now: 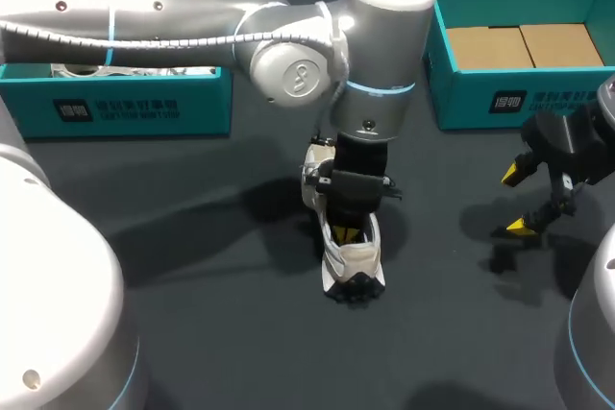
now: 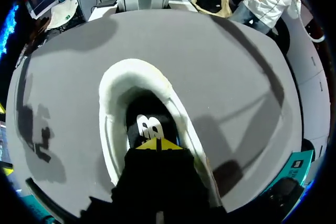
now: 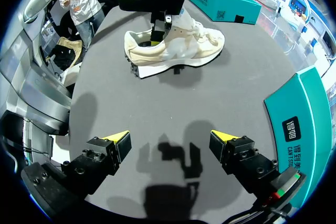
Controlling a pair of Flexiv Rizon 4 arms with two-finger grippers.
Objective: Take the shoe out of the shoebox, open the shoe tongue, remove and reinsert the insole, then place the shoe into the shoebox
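Note:
A cream shoe (image 1: 357,264) stands upright in the middle of the dark table, heel towards the front edge. My left gripper (image 1: 351,233) reaches straight down into its opening. In the left wrist view the yellow tips (image 2: 157,144) are pressed together, shut, just above the black insole (image 2: 148,125) inside the padded collar (image 2: 113,95); whether they pinch the insole does not show. My right gripper (image 1: 516,201) hovers open to the right of the shoe, empty. Its own view has the shoe (image 3: 184,48) well ahead of the spread gripper (image 3: 170,140), with the left gripper (image 3: 156,34) in the heel.
An open teal shoebox (image 1: 519,103) with a cardboard liner sits at the back right, close beside my right gripper (image 3: 304,124). A second teal box (image 1: 125,108) stands at the back left, under my left arm. Bare dark table lies between shoe and right gripper.

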